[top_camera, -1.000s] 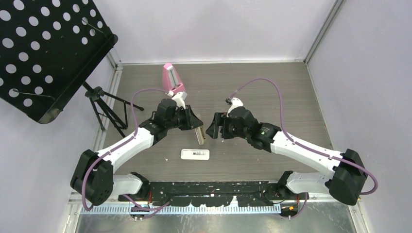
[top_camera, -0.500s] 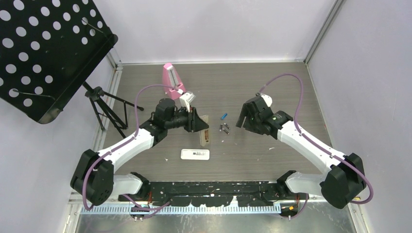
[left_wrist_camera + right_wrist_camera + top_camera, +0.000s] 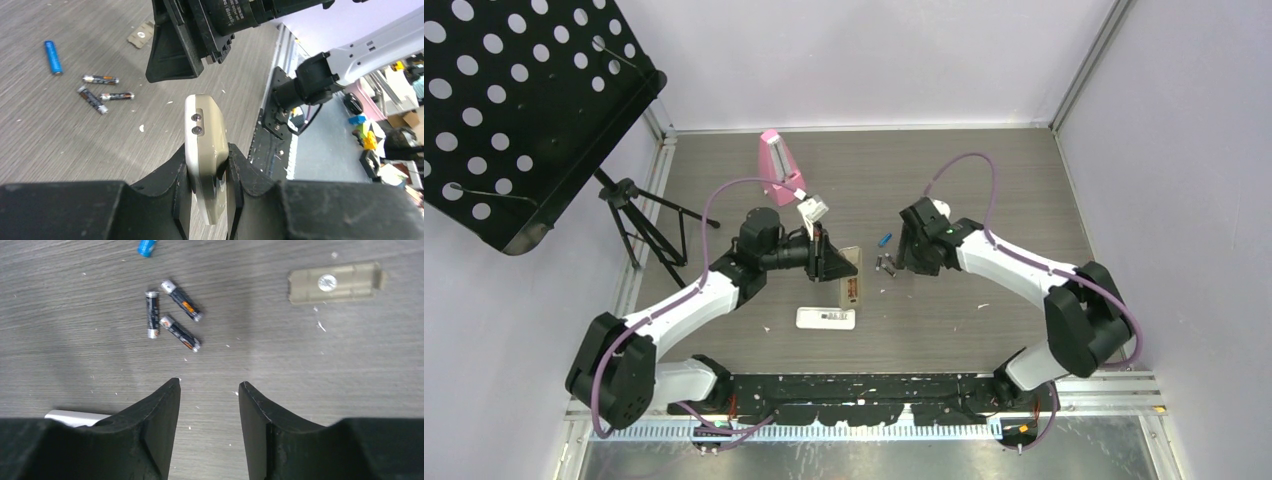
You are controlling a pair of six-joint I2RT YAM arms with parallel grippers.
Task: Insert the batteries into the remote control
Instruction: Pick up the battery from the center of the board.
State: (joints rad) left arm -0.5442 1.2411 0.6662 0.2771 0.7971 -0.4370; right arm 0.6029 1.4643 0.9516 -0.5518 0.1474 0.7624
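Grey tabletop [image 3: 984, 190]: left tool [image 3: 209, 162] clamps remote [image 3: 202, 125]; right tool [image 3: 209, 386] gapes, seemingly near batteries [image 3: 152, 315].

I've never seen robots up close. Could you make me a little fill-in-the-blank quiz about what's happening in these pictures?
1. The left hand is clamped on a beige ____.
2. The right hand is ____, not shut, and holds nothing.
3. Near the blue battery lie ____ dark batteries.

Missing words: remote; open; three.
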